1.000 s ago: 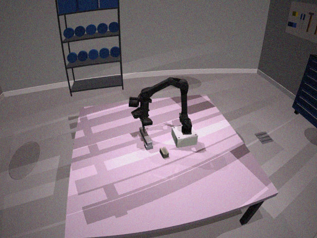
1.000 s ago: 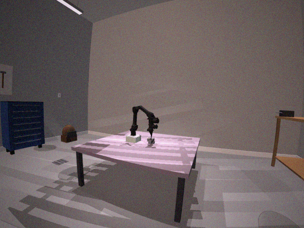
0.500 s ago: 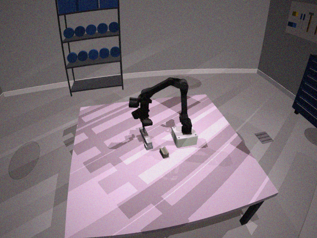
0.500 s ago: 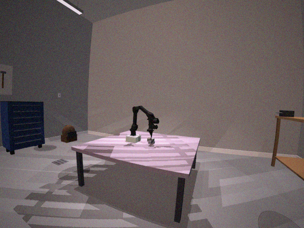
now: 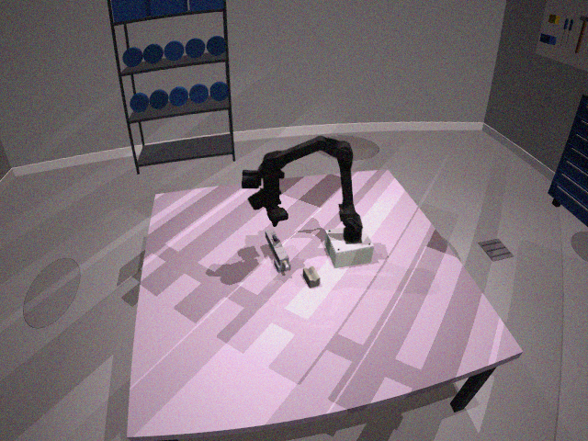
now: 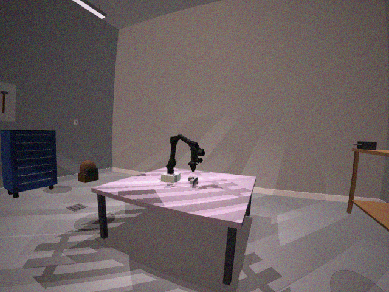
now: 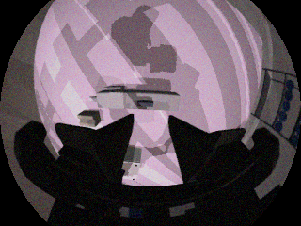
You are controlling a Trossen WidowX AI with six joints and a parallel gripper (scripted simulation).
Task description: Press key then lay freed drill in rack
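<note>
A long, narrow grey holder (image 5: 276, 246) (image 7: 165, 101) lies on the pink table (image 5: 199, 379) (image 6: 188, 201), below my gripper (image 5: 275, 222) (image 6: 192, 170) (image 7: 150, 118). A small dark piece (image 7: 145, 103), apparently the key, sits midway along its side in the wrist view. A thin tip (image 7: 94, 98) sticks out of the holder's left end there; it may be the drill, whose body I cannot make out. A small beige notched block (image 5: 310, 277) (image 7: 88, 118), apparently the rack, stands beside that end, with nothing seen in it. My gripper is open and empty, above the holder and not touching it.
The arm's pale green base box (image 5: 354, 256) (image 6: 169, 178) (image 7: 132, 162) stands on the table, to the right of the holder in the top view. Shelves (image 5: 183, 111) with blue round items stand behind the table. A blue drawer cabinet (image 6: 34, 160) stands off to the side.
</note>
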